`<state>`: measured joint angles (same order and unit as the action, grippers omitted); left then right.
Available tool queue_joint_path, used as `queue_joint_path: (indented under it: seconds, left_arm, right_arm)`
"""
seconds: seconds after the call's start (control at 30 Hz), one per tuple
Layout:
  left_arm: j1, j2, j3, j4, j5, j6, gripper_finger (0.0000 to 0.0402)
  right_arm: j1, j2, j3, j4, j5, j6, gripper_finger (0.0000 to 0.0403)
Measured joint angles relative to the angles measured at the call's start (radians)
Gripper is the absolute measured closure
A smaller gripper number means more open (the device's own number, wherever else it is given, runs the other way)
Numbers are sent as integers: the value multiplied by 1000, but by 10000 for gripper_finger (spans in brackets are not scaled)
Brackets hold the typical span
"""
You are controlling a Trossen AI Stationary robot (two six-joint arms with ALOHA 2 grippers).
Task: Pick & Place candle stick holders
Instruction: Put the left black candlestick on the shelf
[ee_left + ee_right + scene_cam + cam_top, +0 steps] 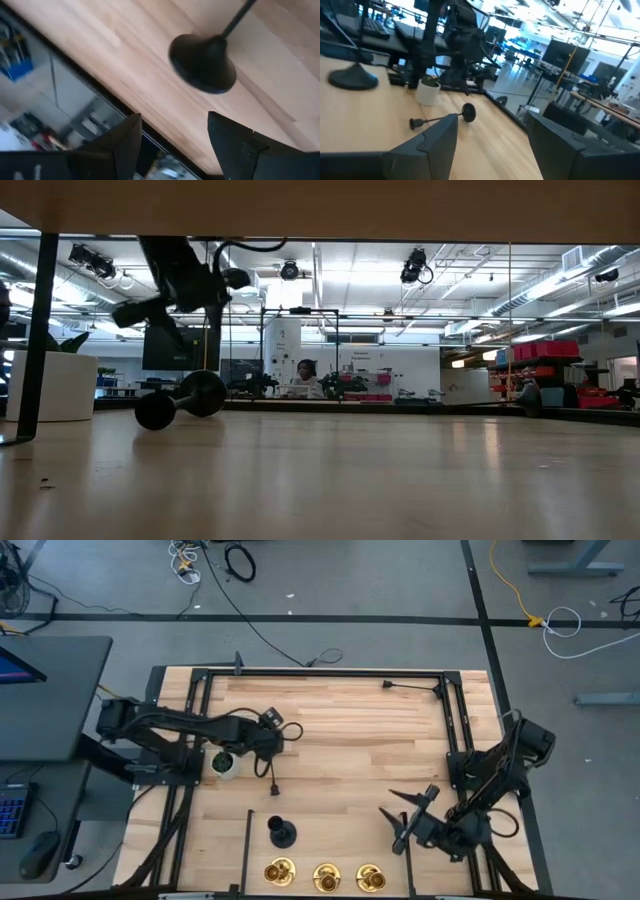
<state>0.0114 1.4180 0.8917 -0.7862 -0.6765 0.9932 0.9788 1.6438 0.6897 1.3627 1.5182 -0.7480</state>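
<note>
Three brass candle stick holders [326,877] stand in a row at the table's near edge. One black holder [282,832] stands upright on its base just behind them, also showing in the right wrist view [352,79]. Another black holder [272,780] lies on its side, resting on its base rim and stem end [180,400] [442,118] [202,62]. My left gripper [266,748] [165,305] [173,117] hangs open above the lying holder, clear of it. My right gripper [388,803] [492,120] is open and empty at the near right.
A small white pot with a green plant [228,762] [428,91] stands beside the lying holder, under my left arm. A black frame [340,673] runs around the table, with a rod [248,850] left of the upright black holder. Bare wood lies in the table's middle.
</note>
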Motion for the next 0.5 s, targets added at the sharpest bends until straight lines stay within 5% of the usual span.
queue_joint_path:
  seconds: [0.4, 0.5]
  left_arm:
    - [25, 94, 0, 123, 149, 179, 175]
    - [26, 97, 0, 129, 269, 180, 175]
  right_arm:
    - [-55, -61, -82, -3, -1, 75, 167]
    - [-67, -61, -83, -3, -11, 60, 167]
